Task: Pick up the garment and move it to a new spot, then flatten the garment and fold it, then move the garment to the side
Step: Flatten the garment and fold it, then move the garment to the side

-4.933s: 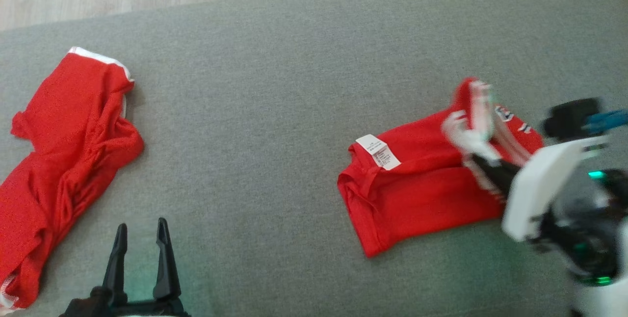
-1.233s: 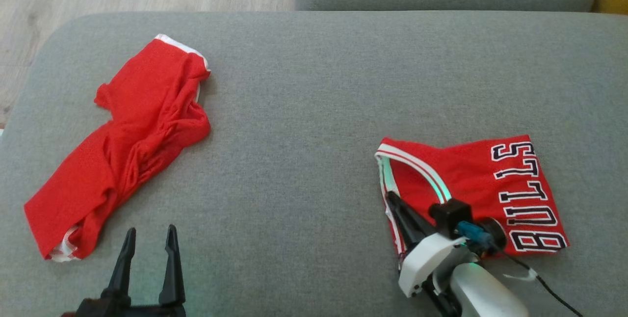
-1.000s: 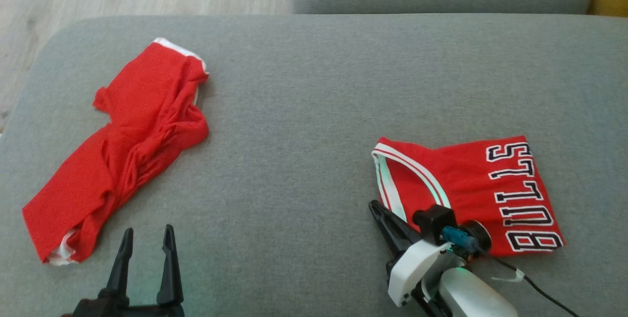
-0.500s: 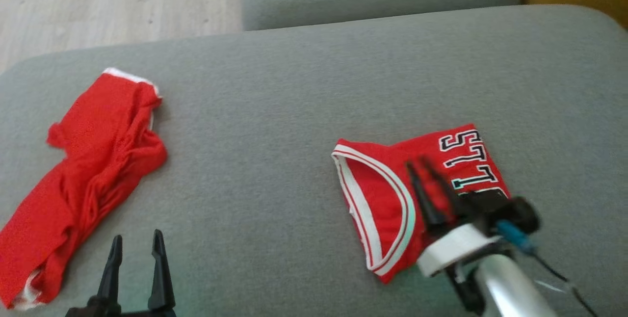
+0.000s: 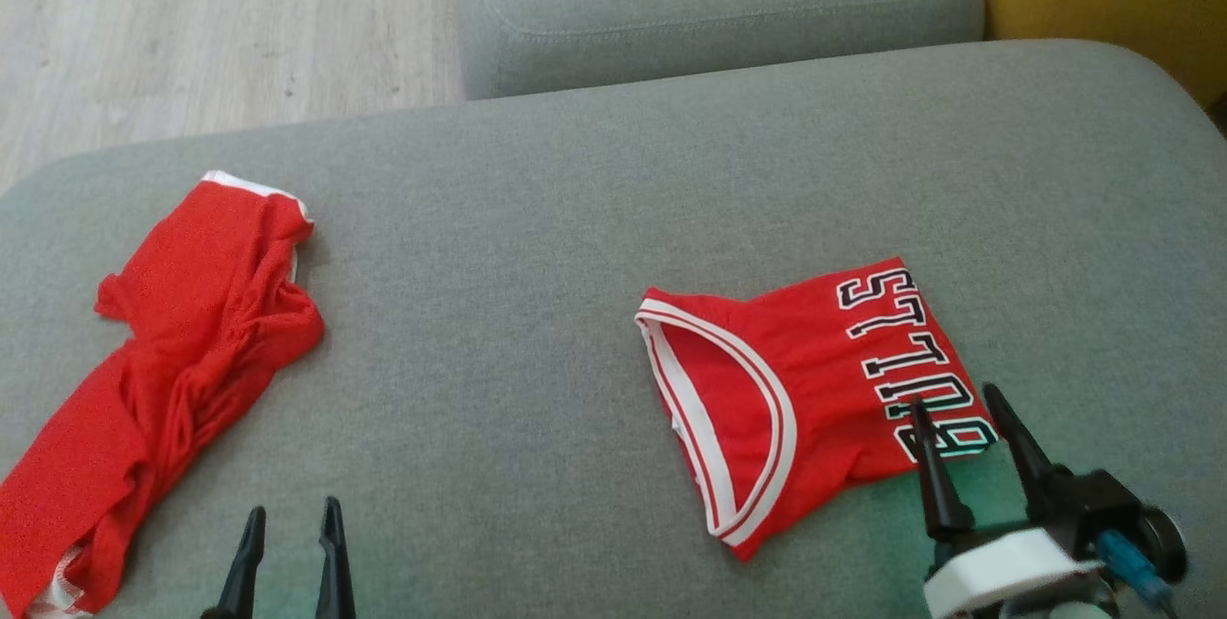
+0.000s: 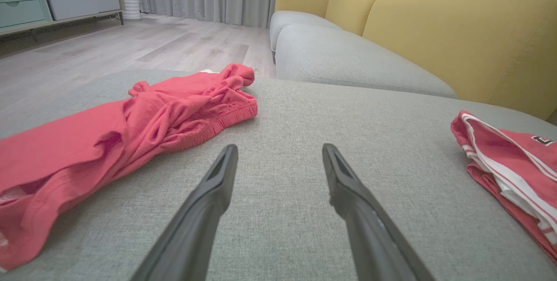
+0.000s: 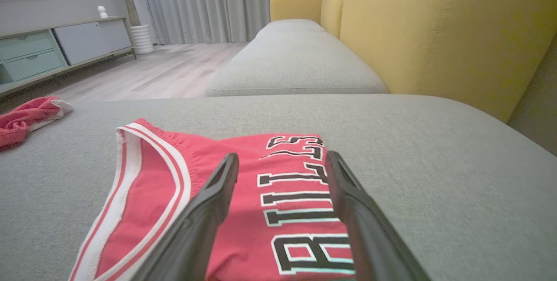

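Red twice over from the head: shows a folded red cloth jersey with white trim and black lettering [image 5: 796, 389] lying right of centre on the grey fabric sofa cushion [image 5: 537, 217], right gripper [image 5: 952, 396] over its near edge, spread wide, gripping nothing; crumpled red shorts [image 5: 182, 341] well apart to the left, left gripper [image 5: 293, 506] near them, equally wide and empty. From the left wrist: confirms parted fingers [image 6: 217, 185] above bare cushion. From the right wrist: looks between open fingers [image 7: 213, 198] onto the lettering. Risks snagging the top layer and undoing the fold if fingertips catch loose cloth during the shift aside.
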You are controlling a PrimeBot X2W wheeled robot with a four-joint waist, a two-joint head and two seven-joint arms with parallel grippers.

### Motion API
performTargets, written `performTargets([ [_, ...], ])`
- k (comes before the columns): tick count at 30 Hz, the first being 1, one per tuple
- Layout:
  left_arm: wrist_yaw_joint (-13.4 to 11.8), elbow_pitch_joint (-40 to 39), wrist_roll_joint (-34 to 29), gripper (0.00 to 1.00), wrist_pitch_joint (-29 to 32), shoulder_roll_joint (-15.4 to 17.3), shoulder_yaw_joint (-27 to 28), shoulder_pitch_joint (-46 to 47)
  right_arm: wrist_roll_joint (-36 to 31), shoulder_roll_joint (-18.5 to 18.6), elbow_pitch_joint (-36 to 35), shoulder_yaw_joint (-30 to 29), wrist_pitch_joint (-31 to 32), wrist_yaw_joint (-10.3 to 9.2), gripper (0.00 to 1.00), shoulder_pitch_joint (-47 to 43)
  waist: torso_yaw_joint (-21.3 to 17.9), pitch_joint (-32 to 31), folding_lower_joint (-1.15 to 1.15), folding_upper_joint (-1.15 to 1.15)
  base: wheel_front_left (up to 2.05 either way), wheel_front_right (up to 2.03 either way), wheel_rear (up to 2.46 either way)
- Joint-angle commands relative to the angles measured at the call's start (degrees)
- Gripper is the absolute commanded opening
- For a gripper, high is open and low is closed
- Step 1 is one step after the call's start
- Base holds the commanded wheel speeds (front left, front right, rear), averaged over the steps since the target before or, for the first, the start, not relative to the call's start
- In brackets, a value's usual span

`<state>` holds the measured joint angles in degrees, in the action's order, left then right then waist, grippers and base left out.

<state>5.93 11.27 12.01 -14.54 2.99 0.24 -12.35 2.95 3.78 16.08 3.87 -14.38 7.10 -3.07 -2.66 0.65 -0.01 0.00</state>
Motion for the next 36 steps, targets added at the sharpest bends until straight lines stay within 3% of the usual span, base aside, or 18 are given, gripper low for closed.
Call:
performTargets([
  [1,0.3,-1.1,-0.7,1.0,-0.5,-0.1,2.0,1.1,0.3,0.2,-1.8,0.6,-0.6,0.39,1.0,0.7,0.2,-0.3,0.01,0.0,0.0,0.0,0.0],
  [20,1.2,-0.2,-1.3,1.0,-0.5,-0.1,2.6,-0.4,0.1,-0.7,-1.3,-1.1,-0.6,0.39,1.0,-0.9,3.5,-1.7,0.01,0.0,0.0,0.0,0.0],
  [31,1.3,-0.6,-0.9,1.0,-0.5,-0.1,2.7,-0.5,2.0,-0.2,0.6,0.0,-0.6,0.39,1.0,1.5,3.5,-1.5,0.01,0.0,0.0,0.0,0.0],
  [36,1.4,-0.6,-0.7,1.0,-0.5,-0.1,2.3,-0.6,7.8,3.0,0.6,0.0,7.6,0.39,1.0,7.2,2.9,-1.1,0.01,0.0,0.0,0.0,0.0],
])
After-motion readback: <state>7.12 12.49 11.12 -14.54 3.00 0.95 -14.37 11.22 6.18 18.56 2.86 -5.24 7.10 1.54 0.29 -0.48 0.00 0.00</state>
